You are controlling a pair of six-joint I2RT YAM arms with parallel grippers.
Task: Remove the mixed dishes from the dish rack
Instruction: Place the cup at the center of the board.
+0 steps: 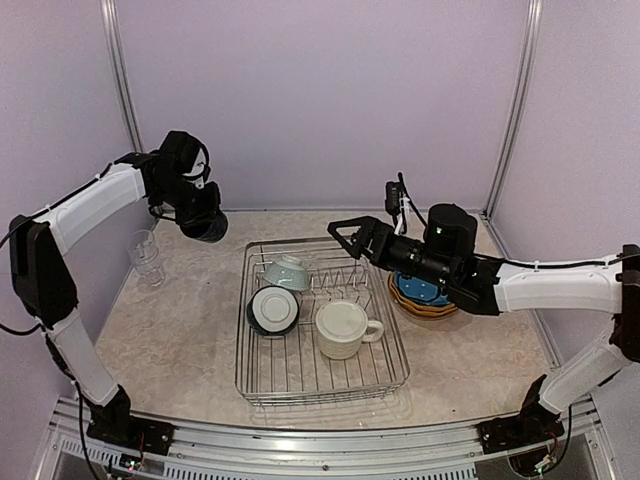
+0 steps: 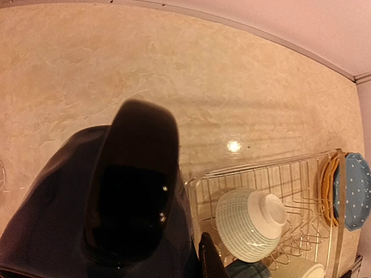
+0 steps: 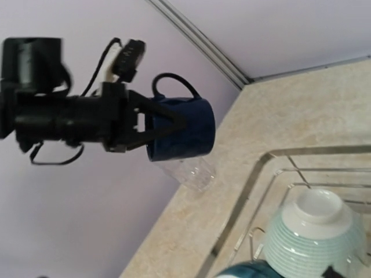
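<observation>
My left gripper (image 1: 201,206) is shut on the navy mug (image 1: 208,226), held in the air left of the dish rack (image 1: 392,372). That mug (image 2: 132,191) fills the lower left of the left wrist view, and the right wrist view shows it (image 3: 181,130) from the side. In the rack lie an upturned pale teal bowl (image 1: 287,271), a dark-sided bowl (image 1: 272,309) on its edge and a cream mug (image 1: 344,329). My right gripper (image 1: 346,238) hangs open and empty over the rack's far right part. Blue and yellow plates (image 1: 425,294) are stacked on the table right of the rack.
Clear glasses (image 1: 146,257) stand on the table at the left, below and left of the held mug; one glass (image 3: 191,172) shows just under it. Pale walls with metal corner posts close in the back and sides. My right forearm reaches over the plates.
</observation>
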